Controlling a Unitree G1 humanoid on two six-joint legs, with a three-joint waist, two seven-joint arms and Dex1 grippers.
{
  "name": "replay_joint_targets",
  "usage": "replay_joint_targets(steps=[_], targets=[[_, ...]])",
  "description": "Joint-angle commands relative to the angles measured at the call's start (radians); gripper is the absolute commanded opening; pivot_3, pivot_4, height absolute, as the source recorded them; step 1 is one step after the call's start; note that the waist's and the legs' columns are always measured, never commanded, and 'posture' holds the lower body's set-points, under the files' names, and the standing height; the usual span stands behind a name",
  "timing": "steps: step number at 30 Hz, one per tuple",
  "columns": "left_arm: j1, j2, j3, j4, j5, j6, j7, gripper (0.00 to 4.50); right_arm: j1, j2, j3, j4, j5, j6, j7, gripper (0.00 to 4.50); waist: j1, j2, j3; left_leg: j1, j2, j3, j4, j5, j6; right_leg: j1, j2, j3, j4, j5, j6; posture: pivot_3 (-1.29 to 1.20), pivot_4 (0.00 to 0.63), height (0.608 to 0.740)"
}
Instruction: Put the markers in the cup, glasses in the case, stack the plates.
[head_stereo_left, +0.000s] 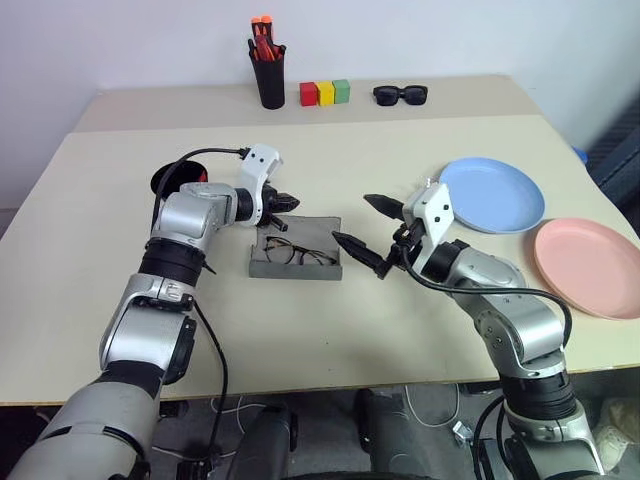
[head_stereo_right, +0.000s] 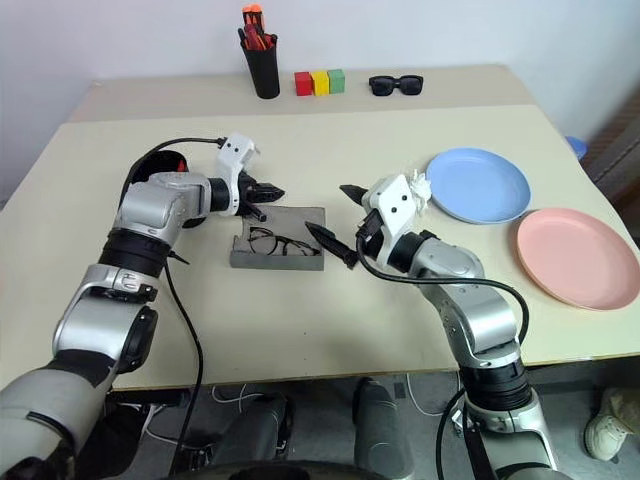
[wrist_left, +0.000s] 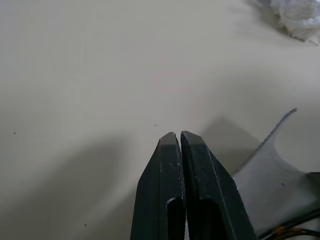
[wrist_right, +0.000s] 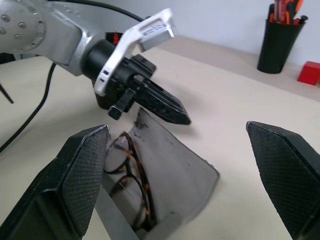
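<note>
Robot test lab (staged props): bare table (head_stereo_left: 330, 330), colour blocks (head_stereo_left: 325, 93).

Beige table (head_stereo_left: 420, 330), white wall (head_stereo_left: 150, 40)

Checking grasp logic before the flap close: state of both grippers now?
Left gripper: shut, holding nothing, above the case.
Right gripper: open, empty.

Top centre: black pot of orange-red pens (head_stereo_left: 268, 72); beside it red, yellow, green blocks (head_stereo_left: 325, 93) (touching); further right, black sunglasses (head_stereo_left: 400, 95).
</note>
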Motion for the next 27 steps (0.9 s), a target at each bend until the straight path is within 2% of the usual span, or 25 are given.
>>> replay_joint_targets(steps=[1,11,18,27], targets=[[-0.024,0.015,-0.003,-0.023,-0.015,0.073,-0.053,0.06,0.007,0.006,0.000,-0.047,-0.001,-0.027,-0.012,4.50,-0.001,0.000,0.000,0.000,0.000,0.000,0.000,0.000,0.000,0.000,0.000,0.000,0.000,0.000,0.000,0.00,0.150,0.740],[0.015,0.050,-0.031,-0.133,-0.032,0.156,-0.124,0.06,0.000,0.010,0.004,-0.034,-0.010,-0.040,-0.029,4.50,-0.002,0.000,0.000,0.000,0.000,0.000,0.000,0.000,0.000,0.000,0.000,0.000,0.001,0.000,0.000,0.00,0.150,0.740],[0.123,0.104,-0.078,-0.344,-0.069,0.279,-0.170,0.06,-0.021,0.002,0.005,-0.011,-0.022,-0.048,-0.023,4.50,-0.003,0.001,0.000,0.001,0.000,0.000,0.000,0.000,0.000,0.000,0.000,0.000,0.002,0.000,0.000,0.00,0.150,0.740],[0.248,0.157,-0.050,-0.591,-0.128,0.367,-0.131,0.06,-0.031,0.000,0.015,0.008,-0.035,-0.060,-0.015,4.50,-0.002,0.001,-0.001,0.002,0.000,-0.001,0.000,0.000,0.000,0.001,0.000,0.000,0.002,0.000,0.000,0.00,0.150,0.740]])
